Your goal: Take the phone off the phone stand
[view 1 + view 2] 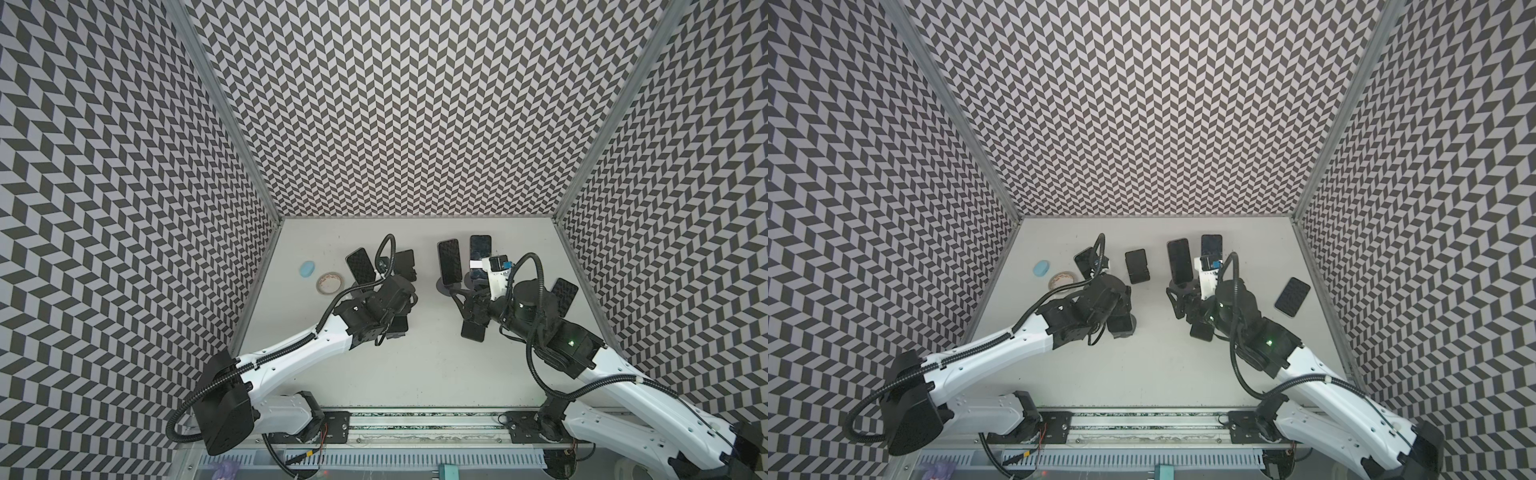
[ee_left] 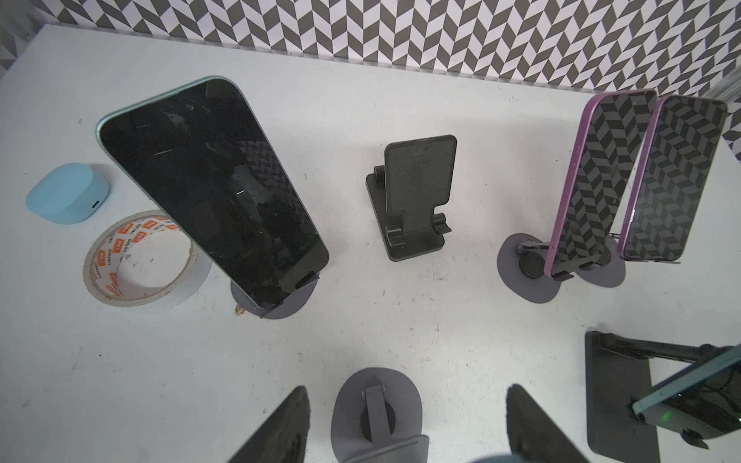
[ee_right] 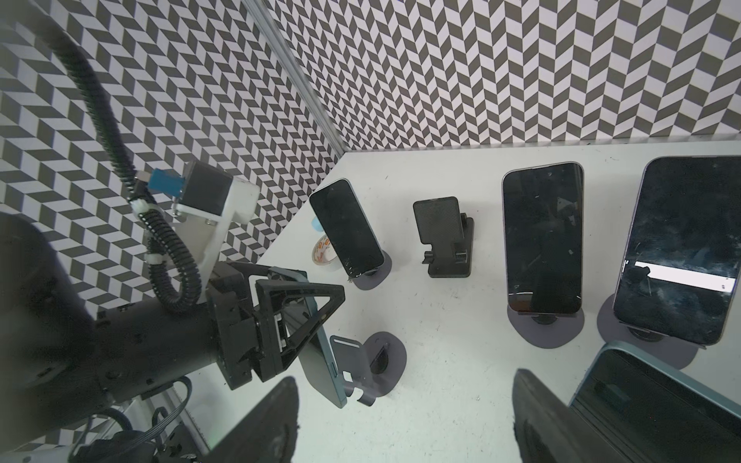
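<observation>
Left gripper (image 2: 407, 388) has its fingers clamped on the upper part of the phone (image 3: 316, 360), teal edge showing in the right wrist view; the phone tilts away from the back plate of the grey stand (image 3: 355, 358), its lower end down by the stand's front lip, and whether it rests there I cannot tell; the stand sits just ahead of that gripper on the white counter (image 2: 361, 332). Over to the right gripper (image 3: 405, 377): fingers apart, bare counter between them; just outside one finger leans a second phone (image 3: 661, 405), pale teal rim, propped on a black stand (image 2: 613, 385) with a flat rectangular base. Further out beyond the left gripper stands a dark-screened phone (image 2: 212, 188) on its round base, touching a roll of tape (image 2: 100, 264), with a small blue case (image 2: 66, 196) close beside the roll; an empty black holder (image 2: 417, 188) stands further along, and beyond it two purple-edged phones (image 2: 601, 180) lean side by side; off the right gripper's outer side one more handset (image 1: 1292, 297) lies flat.
</observation>
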Controlling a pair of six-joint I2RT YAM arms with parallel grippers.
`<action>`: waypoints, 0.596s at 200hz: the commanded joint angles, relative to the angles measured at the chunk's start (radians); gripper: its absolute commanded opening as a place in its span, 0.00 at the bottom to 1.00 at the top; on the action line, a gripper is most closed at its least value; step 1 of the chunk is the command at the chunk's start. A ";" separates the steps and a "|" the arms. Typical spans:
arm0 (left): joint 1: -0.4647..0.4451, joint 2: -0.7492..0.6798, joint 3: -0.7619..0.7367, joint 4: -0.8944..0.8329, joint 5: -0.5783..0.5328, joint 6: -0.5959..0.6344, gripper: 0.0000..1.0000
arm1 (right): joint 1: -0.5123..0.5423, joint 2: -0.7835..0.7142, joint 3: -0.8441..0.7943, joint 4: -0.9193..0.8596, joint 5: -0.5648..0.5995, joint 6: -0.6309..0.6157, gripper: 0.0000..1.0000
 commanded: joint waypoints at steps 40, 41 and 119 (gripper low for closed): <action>0.032 -0.067 -0.035 0.010 0.016 0.018 0.38 | -0.001 0.026 0.008 0.065 -0.077 0.005 0.80; 0.033 -0.068 -0.035 0.011 0.016 0.018 0.38 | 0.000 0.026 0.007 0.066 -0.079 0.004 0.80; 0.087 -0.145 -0.103 0.044 0.079 0.058 0.38 | 0.001 0.032 0.009 0.074 -0.114 0.013 0.79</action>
